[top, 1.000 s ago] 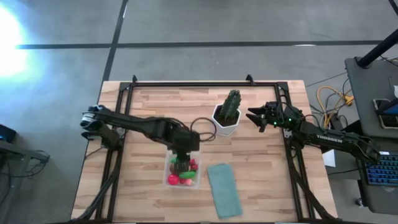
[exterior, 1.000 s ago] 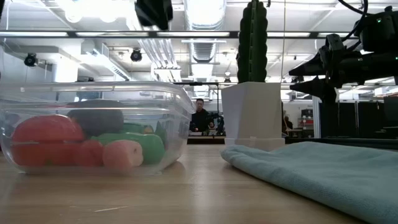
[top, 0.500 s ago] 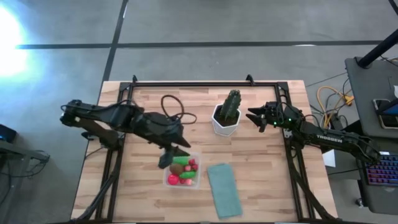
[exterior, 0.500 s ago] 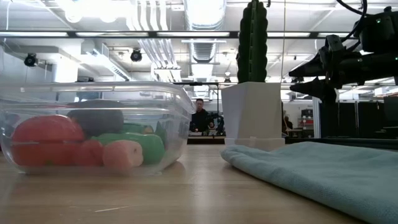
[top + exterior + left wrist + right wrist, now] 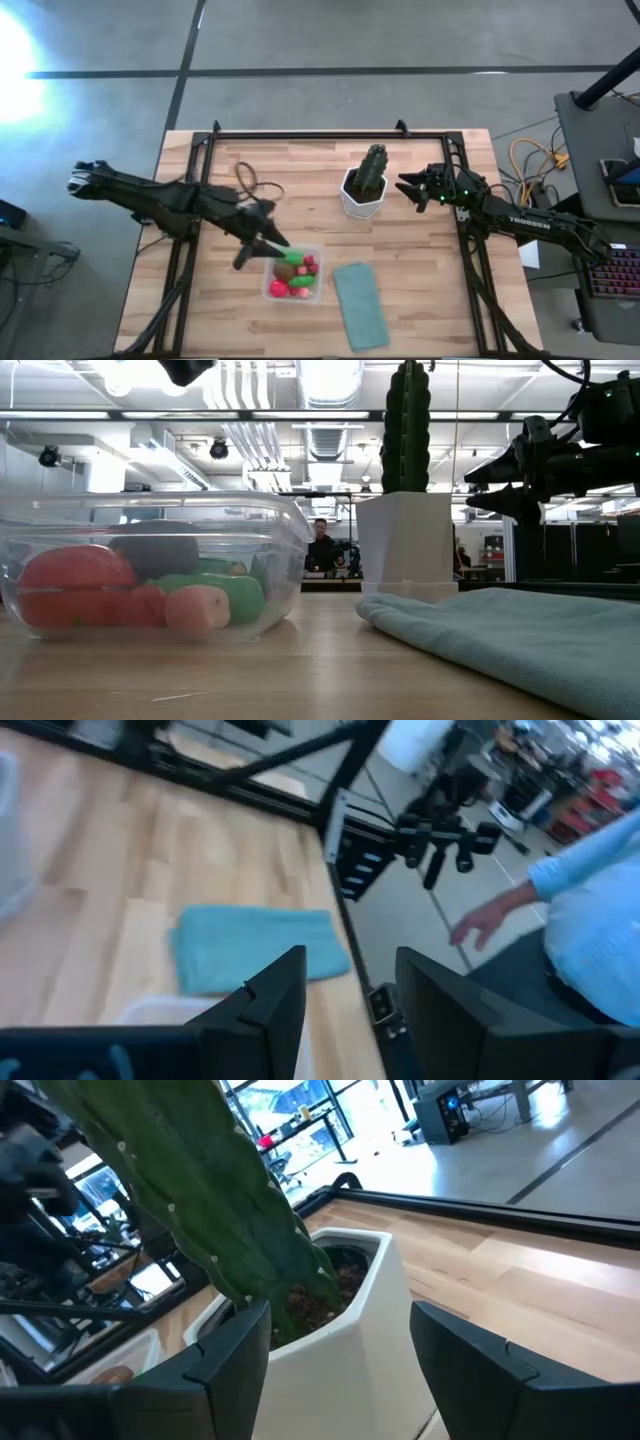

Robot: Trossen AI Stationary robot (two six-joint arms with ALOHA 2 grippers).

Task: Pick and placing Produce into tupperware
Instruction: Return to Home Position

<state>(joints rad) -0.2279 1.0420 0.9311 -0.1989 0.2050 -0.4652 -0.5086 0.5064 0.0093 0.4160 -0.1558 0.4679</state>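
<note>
Both hands released: tupperware (image 5: 321, 280) lies just right of my left hand (image 5: 256, 250); right hand (image 5: 408, 187) waits by cactus pot (image 5: 360, 203).

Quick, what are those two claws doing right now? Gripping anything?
Left gripper: open, holding nothing.
Right gripper: open, holding nothing, near the white pot.
</note>
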